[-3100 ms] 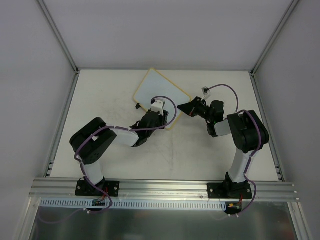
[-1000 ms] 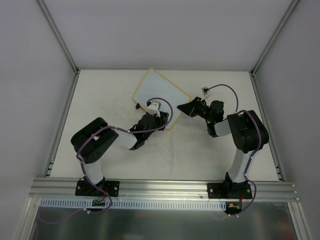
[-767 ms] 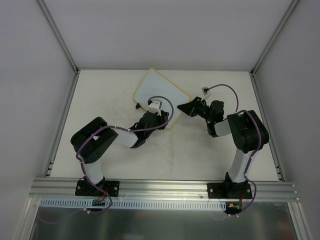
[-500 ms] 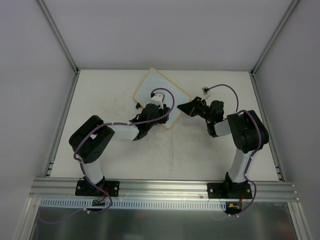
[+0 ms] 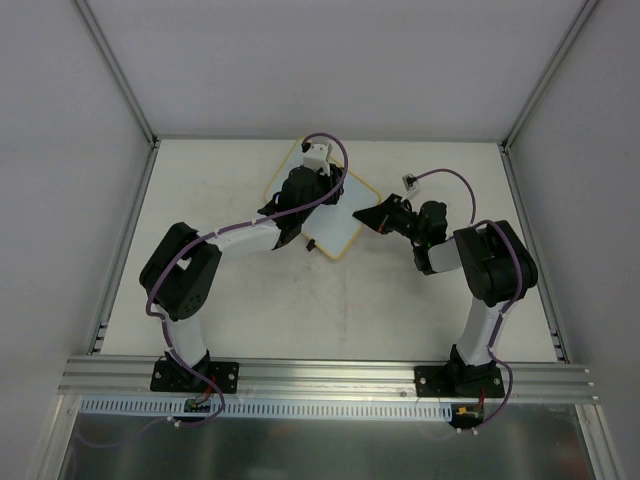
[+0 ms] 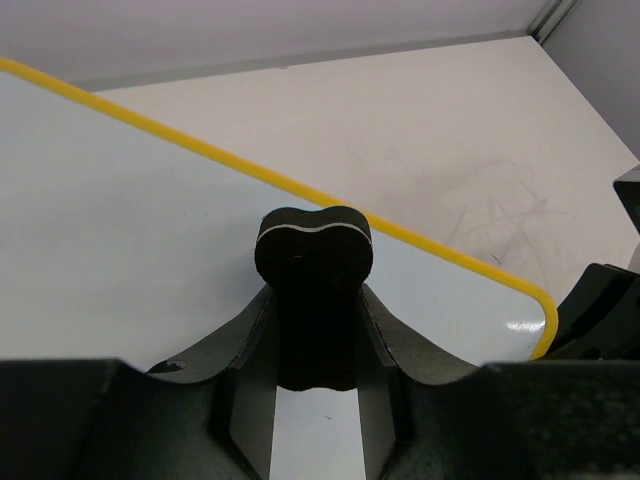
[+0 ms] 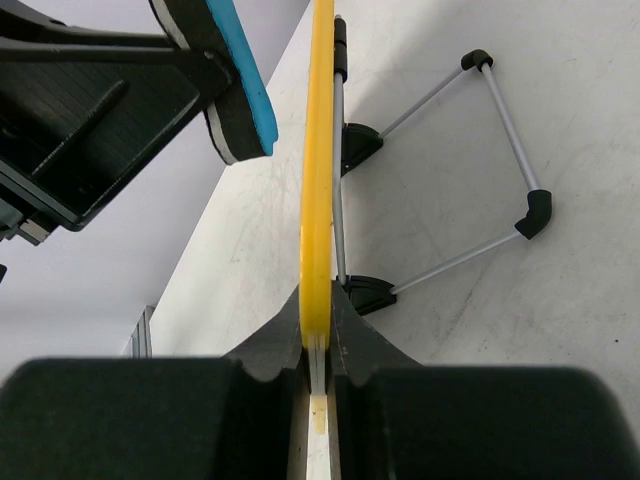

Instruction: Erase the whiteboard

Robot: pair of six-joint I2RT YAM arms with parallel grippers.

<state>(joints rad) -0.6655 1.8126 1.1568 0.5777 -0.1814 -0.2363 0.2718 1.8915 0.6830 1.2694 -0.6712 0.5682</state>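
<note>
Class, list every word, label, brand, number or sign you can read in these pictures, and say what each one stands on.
No text can be read in any view.
whiteboard: plain white in the left wrist view, no writing.
eraser: black with a blue pad, no brand or label.
small coloured parts below the arm bases: too small to tell whether they carry any print.
</note>
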